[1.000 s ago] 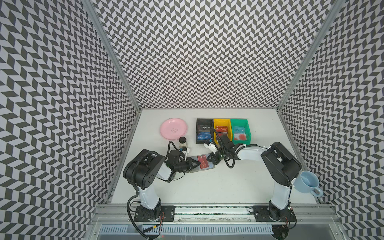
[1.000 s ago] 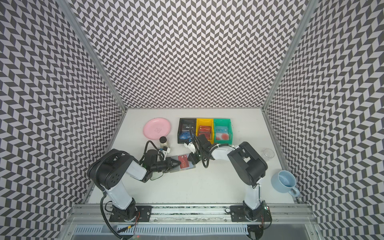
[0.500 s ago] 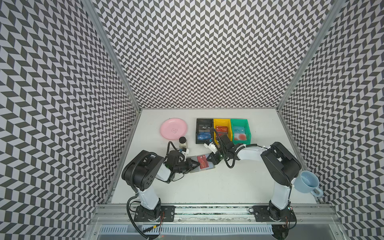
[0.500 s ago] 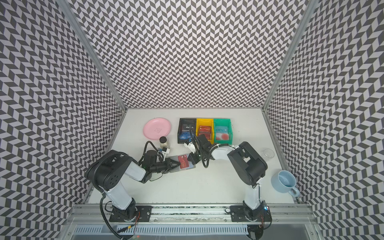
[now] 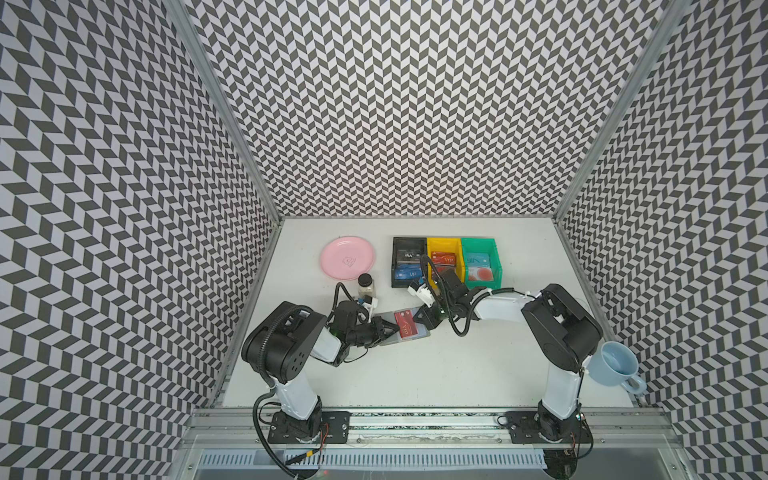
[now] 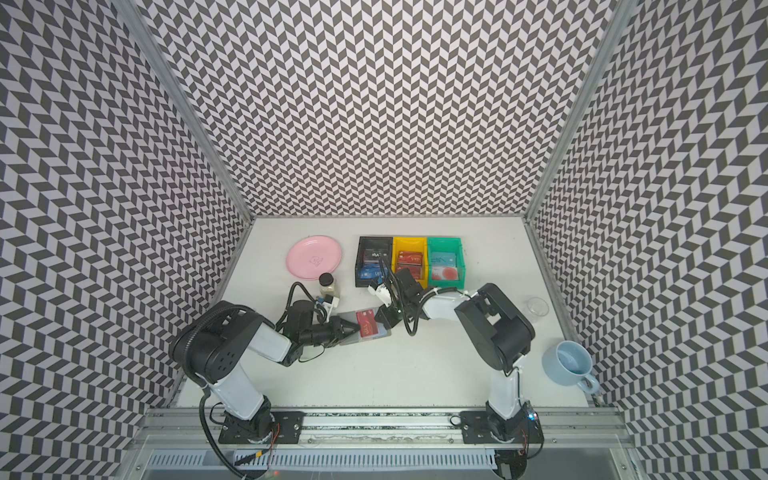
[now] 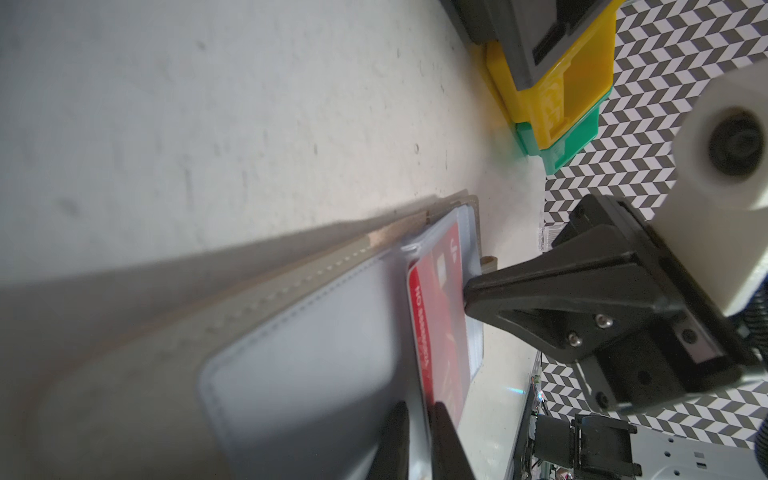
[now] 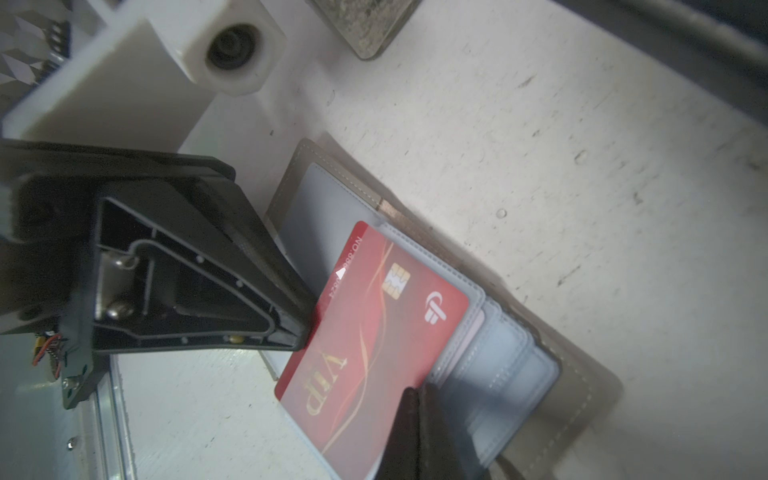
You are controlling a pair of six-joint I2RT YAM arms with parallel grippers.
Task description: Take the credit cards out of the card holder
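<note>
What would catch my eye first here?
The black-and-white zigzag walls come first. Then the left claw and right claw meet mid-table at an open grey card holder, the left pinching a red card partly out of its sleeve. Behind sit a black bin, yellow bin and green bin in a row, a pink plate beside the black one.

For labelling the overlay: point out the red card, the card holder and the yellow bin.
red card [image 8: 374,332], right wrist view, middle of its face.
card holder [image 8: 582,386], right wrist view, grey outer cover.
yellow bin [image 7: 582,79], left wrist view, side wall.
</note>
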